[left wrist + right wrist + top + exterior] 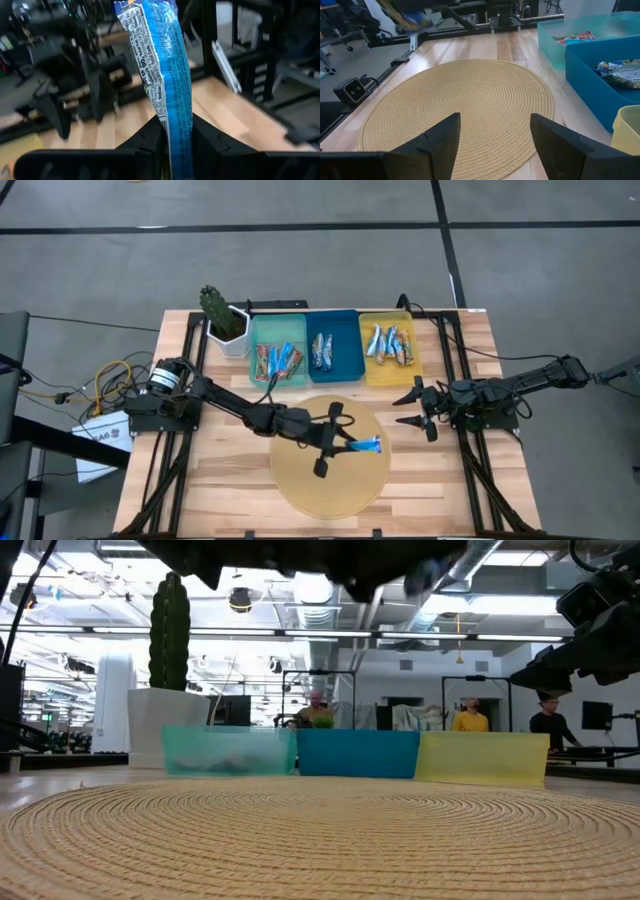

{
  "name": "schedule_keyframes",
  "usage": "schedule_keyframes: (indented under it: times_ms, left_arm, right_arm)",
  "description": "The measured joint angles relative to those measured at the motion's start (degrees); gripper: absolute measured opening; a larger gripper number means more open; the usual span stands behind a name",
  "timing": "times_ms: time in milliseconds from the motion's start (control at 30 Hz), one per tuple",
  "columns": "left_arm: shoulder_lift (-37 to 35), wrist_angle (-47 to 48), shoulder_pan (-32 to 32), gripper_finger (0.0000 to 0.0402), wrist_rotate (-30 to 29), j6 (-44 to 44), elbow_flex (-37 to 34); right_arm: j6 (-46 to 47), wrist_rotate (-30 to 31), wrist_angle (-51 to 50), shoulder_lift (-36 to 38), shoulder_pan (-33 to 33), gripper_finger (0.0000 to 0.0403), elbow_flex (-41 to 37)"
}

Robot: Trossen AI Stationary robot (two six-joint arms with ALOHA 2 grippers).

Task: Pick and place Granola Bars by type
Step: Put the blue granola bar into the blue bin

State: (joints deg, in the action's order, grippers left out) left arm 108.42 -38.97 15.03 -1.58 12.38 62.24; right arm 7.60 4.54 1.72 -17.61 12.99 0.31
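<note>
Starting at the left of the wooden surface (230, 480), a potted cactus (218, 313) stands at the back corner, just beside the teal tray (278, 350), which holds a few red and blue wrapped granola bars (277, 361). Next to it, touching, is the blue tray (335, 346) with a couple of blue-and-white bars (322, 350), and then the yellow tray (391, 346) with a cluster of tan-silver and orange ones (390, 344). In front of the trays lies a round woven mat (300, 485). The left arm reaches out high across it, and the left claw (338, 442) is clamped on one blue-and-white granola bar (167, 75), the wrapper pinched between its fingers (150, 137) and lifted above the mat, its free end pointing toward the right side. The mat itself looks bare, and I see no other loose bars on the surface, so this appears to be the last one left to sort. By its colouring I would guess it belongs in the blue tray, so what remains is the carry back over that tray and the release. Farther right, the right claw (420, 408) waits off the mat's edge, in front of the yellow tray, its fingers spread wide apart and holding nothing.
</note>
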Motion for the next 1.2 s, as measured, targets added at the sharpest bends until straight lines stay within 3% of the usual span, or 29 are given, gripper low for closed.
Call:
schedule_keyframes:
  times_ms: [167, 433, 700, 933, 1133, 1200]
  left_arm:
    - [0.0, -3.7, 0.0, 0.0065, -0.6, 0.1, 0.0]
    - [0.0, -4.7, -2.7, 0.0066, -9.4, 0.2, 0.0]
    - [0.0, -4.5, -11.4, 0.0066, -20.4, -6.1, 0.0]
    - [0.0, -1.8, -19.4, 0.0066, -22.0, -11.9, 0.0]
    - [-0.1, 2.7, -24.6, 0.0066, -30.8, -17.0, 0.0]
    - [-0.1, 5.4, -25.9, 0.0066, -31.3, -19.6, 0.0]
  right_arm:
    - [0.0, 0.0, 0.0, 0.0, 0.0, 0.0234, 0.0]
    - [0.0, 0.0, 0.0, 0.0, 0.0, 0.0234, 0.0]
    - [0.0, 0.0, 0.0, 0.0, 0.0, 0.0234, 0.0]
    - [0.0, 0.0, 0.0, 0.0, 0.0, 0.0234, 0.0]
    - [0.0, 0.0, 0.0, 0.0, 0.0, 0.0234, 0.0]
    - [0.0, 0.0, 0.0, 0.0, 0.0, 0.0234, 0.0]
